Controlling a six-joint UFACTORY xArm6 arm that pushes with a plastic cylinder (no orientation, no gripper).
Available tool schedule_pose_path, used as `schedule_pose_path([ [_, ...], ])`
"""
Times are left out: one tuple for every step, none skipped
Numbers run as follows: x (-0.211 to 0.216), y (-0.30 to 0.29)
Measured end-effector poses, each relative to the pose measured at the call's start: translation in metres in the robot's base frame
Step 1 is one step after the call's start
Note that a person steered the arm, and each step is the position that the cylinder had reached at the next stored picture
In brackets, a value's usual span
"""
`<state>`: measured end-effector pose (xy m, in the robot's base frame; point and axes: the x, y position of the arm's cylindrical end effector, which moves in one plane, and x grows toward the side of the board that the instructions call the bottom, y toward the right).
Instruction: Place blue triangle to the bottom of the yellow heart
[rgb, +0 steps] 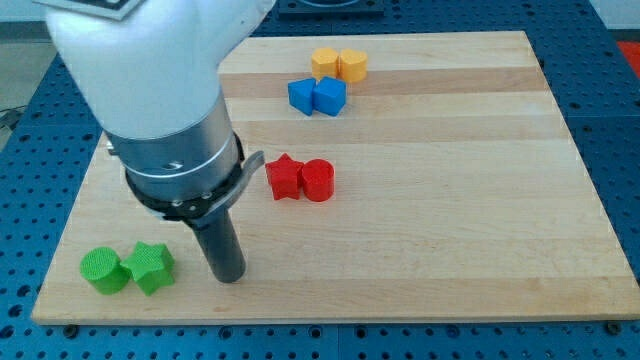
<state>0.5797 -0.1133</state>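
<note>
Camera view: my tip (231, 277) rests on the wooden table (450, 220) near the view's bottom left, just to the right of a green star block (151, 267) and a green cylinder (104, 271), which sit touching side by side. The arm's white and grey body (150, 90) fills the upper left of the frame. There is no claw on this arm, only the dark rod, so nothing is being grasped. Two blue blocks lie touching near the view's top centre; the left one (301, 95) and the right one (330, 96) are both angular, and which is the triangle cannot be told for certain. Just above them, at the table's top edge, sit two yellow-orange blocks, also touching: the left (324, 63) and the right (352, 65); the heart shape cannot be made out clearly. In the middle of the table a red star (285, 178) touches a red cylinder (318, 181). My tip is well apart from the blue and yellow pairs.
</note>
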Motion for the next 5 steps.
schedule_pose_path([
  [0.000,-0.014],
  [0.000,-0.024],
  [0.000,-0.029],
  [0.000,-0.029],
  [0.000,-0.029],
])
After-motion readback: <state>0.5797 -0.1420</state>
